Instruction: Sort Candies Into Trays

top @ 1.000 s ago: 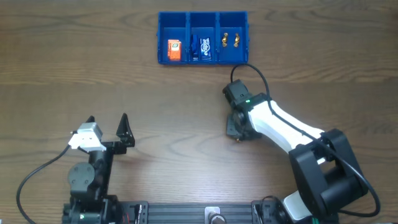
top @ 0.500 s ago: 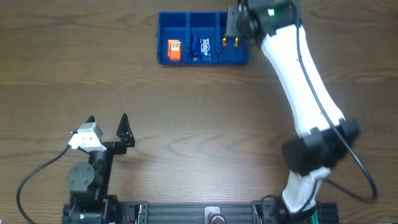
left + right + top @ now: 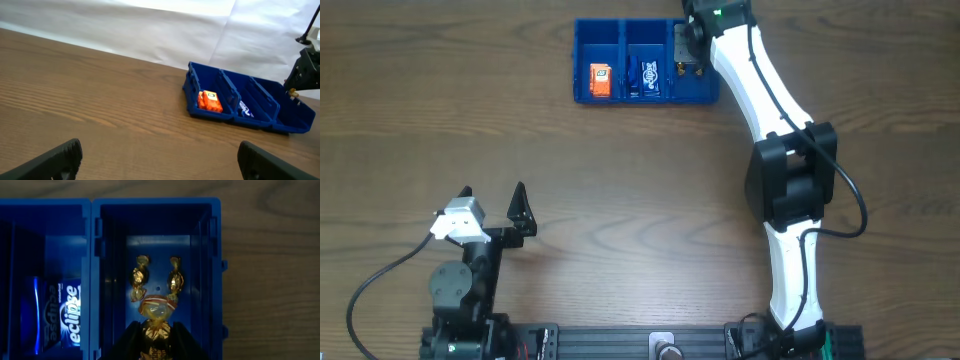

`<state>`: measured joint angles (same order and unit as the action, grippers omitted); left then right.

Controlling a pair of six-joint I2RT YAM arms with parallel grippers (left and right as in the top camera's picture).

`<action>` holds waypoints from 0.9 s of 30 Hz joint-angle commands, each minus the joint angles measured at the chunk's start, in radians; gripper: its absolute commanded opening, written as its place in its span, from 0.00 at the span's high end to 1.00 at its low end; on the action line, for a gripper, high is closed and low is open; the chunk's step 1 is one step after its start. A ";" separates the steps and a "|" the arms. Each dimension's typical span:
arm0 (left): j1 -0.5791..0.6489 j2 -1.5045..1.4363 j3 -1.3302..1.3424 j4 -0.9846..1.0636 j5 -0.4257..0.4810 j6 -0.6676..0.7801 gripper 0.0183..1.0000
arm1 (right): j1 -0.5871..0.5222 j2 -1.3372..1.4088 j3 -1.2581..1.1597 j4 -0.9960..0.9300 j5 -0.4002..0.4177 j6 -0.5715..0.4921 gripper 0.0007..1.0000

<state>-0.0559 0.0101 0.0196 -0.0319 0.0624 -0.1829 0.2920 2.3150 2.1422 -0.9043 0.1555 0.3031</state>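
Note:
A blue three-compartment tray (image 3: 646, 24) sits at the table's far edge. Its left bin holds an orange candy (image 3: 600, 81), its middle bin two blue gum packs (image 3: 648, 78). Two gold-wrapped candies (image 3: 139, 276) (image 3: 174, 277) lie in the right bin. My right gripper (image 3: 156, 332) hangs over that right bin, shut on a third gold-wrapped candy (image 3: 156, 311) just above the two. In the top view the right gripper (image 3: 692, 45) covers part of that bin. My left gripper (image 3: 493, 200) stands open near its base, far from the tray (image 3: 280, 125), with nothing between its fingers.
Bare wooden table (image 3: 620, 180) stretches between the tray and the arm bases. A white backdrop (image 3: 150, 25) rises behind the table's far edge. The right arm (image 3: 790, 180) spans the right side of the table.
The right arm swung from mid-table up to the tray with the gold candy in it. It now hangs over the right bin. The left arm has stayed still.

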 commanded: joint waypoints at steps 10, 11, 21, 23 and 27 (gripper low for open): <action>0.004 -0.006 -0.015 -0.042 0.009 0.003 0.00 | -0.008 -0.066 0.017 -0.040 0.001 -0.024 0.13; 0.004 -0.006 -0.015 -0.042 0.009 0.003 0.00 | -0.013 -0.098 0.016 -0.055 0.001 -0.025 0.11; 0.004 -0.006 -0.015 -0.042 0.009 0.003 0.00 | -0.153 -0.824 -0.713 0.218 0.027 -0.101 0.00; 0.004 -0.006 -0.015 -0.042 0.009 0.003 0.00 | -0.175 -1.022 -0.929 0.291 0.028 -0.103 0.00; 0.004 -0.006 -0.015 -0.042 0.009 0.003 0.00 | -0.217 -1.393 -1.300 0.465 0.027 -0.103 0.00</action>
<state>-0.0559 0.0105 0.0196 -0.0315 0.0620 -0.1829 0.1043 1.1049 1.0534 -0.5056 0.1772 0.2153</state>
